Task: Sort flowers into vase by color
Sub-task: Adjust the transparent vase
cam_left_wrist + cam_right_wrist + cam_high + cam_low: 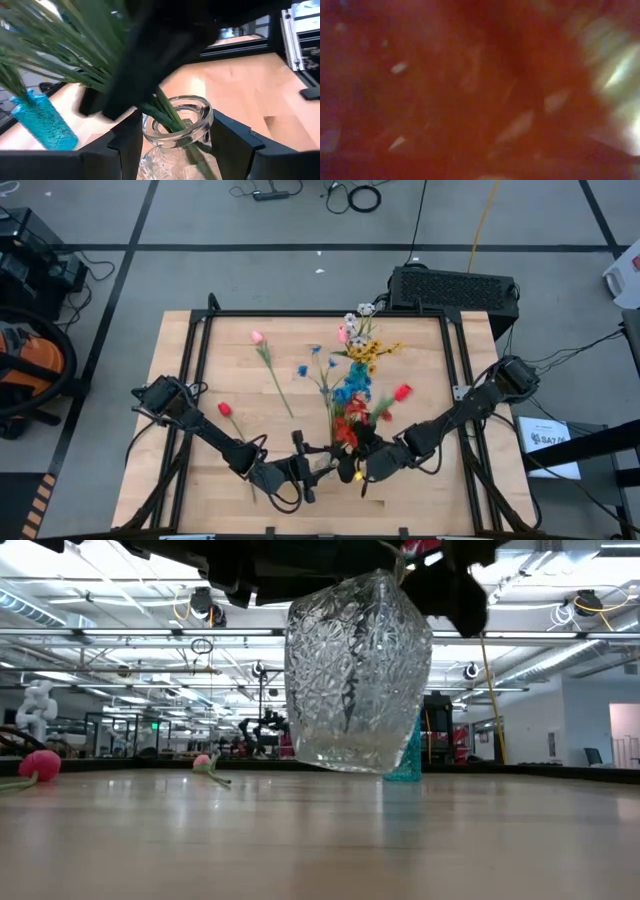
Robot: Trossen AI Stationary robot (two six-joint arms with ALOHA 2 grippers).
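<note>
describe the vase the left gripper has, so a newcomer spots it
Near the table's front edge, where both arms meet, the left gripper clamps a clear cut-glass vase lifted off the wood. Green stems enter its mouth; the other vase is blue.

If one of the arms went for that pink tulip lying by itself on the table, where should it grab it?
Probably mid-stem, coming straight down from above. The pink tulip lies flat on the wooden table, its thin green stem running from the bloom toward the near edge with bare wood on both sides, so fingers could straddle it crosswise. The bloom looks soft and easy to crush.
</note>
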